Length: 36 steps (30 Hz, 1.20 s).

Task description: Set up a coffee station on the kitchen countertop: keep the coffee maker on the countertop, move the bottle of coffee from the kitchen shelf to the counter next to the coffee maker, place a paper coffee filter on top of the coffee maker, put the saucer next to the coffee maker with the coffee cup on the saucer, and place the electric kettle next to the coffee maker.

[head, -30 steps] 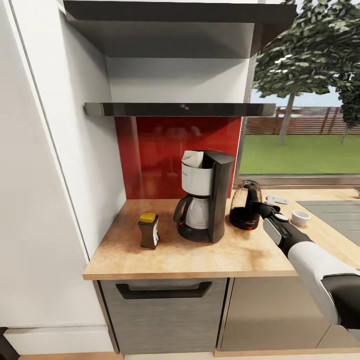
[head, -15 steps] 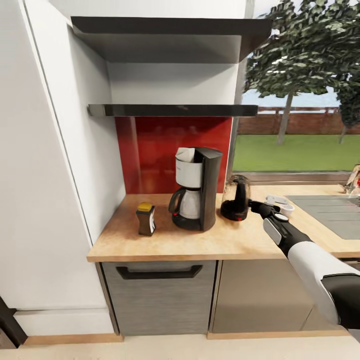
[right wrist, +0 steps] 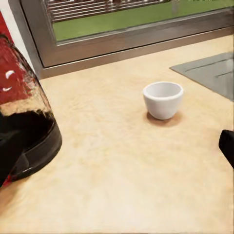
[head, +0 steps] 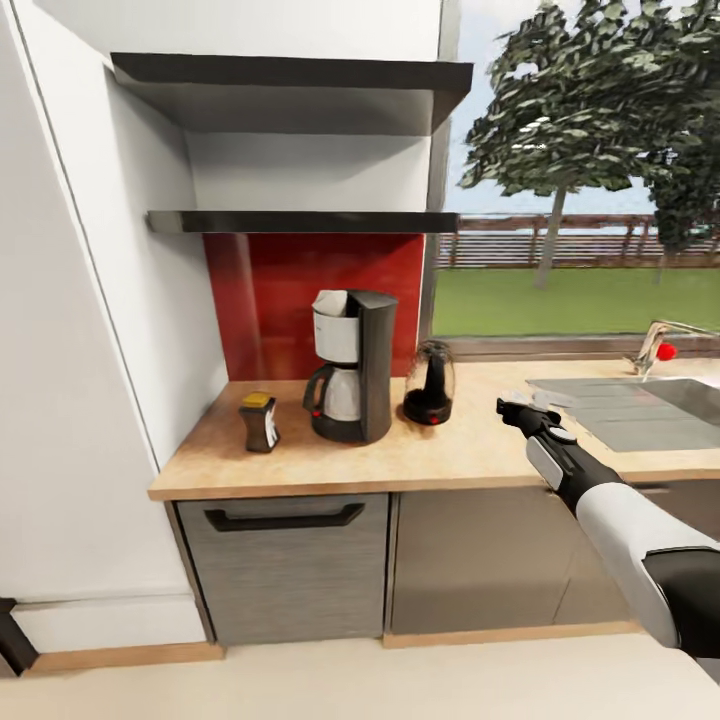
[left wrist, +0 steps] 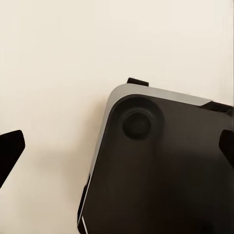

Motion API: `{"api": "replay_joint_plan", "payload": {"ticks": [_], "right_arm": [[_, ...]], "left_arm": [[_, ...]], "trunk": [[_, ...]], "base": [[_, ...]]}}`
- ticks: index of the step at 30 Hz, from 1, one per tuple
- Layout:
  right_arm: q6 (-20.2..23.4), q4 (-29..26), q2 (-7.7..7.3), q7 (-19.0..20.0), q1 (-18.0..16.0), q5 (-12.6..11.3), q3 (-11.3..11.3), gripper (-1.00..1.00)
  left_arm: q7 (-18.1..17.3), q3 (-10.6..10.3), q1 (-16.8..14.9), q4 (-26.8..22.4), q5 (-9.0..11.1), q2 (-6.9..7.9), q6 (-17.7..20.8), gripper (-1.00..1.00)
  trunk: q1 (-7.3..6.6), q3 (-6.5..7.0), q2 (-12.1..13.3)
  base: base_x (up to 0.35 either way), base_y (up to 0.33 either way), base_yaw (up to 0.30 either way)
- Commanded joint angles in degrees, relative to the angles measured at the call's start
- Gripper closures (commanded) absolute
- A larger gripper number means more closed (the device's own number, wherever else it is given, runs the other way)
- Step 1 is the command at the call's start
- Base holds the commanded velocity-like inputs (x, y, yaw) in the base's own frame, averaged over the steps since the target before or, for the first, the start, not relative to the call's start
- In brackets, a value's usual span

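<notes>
1. Your right gripper (head: 517, 409) hovers released above the light wood-look counter (head: 450, 462), empty.
2. The dark domed glass kettle (head: 429, 383) stands just beside the black drip coffee maker (head: 350, 366), near the counter's back edge.
3. The small white cup (right wrist: 163, 99) sits apart.

Black coffee maker (head: 352, 366) with silver-white band; mustard-lidded bottle of coffee (head: 260, 421); white coffee cup (right wrist: 163, 99); red backsplash (head: 280, 300).

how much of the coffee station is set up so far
Mostly done: the bottle of coffee and electric kettle flank the coffee maker on the kitchen countertop, and a white paper coffee filter sits on top. In hand: nothing, the right gripper is open and empty. Left: the coffee cup stands bare on the counter, not on a saucer.
</notes>
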Motion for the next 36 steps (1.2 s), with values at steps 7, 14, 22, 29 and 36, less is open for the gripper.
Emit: {"api": "replay_joint_plan", "payload": {"ticks": [7,14,22,29,36], "right_arm": [[-0.2,0.0,-0.04,-0.3,0.0,-0.6,0.5,-1.00],[-0.2,0.0,-0.03,-0.3,0.0,-0.6,0.5,-1.00],[-0.2,0.0,0.02,-0.3,0.0,-0.7,0.5,-1.00],[-0.4,12.7,-0.26,-0.5,0.0,-1.0,0.5,-1.00],[-4.9,24.6,-0.39,-0.6,3.0,-0.8,0.4,-1.00]], "left_arm": [[0.1,0.2,0.0,-0.2,0.1,-0.02,-0.1,-1.00],[0.0,0.2,0.0,-0.3,0.1,-0.02,-0.1,-1.00],[-0.1,0.3,0.0,-1.2,0.1,-0.02,-0.1,-1.00],[-0.1,0.3,0.0,-4.2,0.1,0.04,-0.1,-1.00],[-0.2,0.2,0.0,-6.4,0.1,0.06,-0.1,-1.00]], "trunk": [[-0.01,-0.06,0.0],[-0.01,-0.06,0.0],[-0.01,-0.06,0.0],[-0.01,-0.16,0.0],[-0.01,-0.19,0.0]], "base": [[-0.011,-0.285,-0.286],[0.000,-0.293,-0.290],[0.000,-0.275,-0.290],[0.000,-0.125,-0.272],[0.000,-0.010,-0.192]]}}
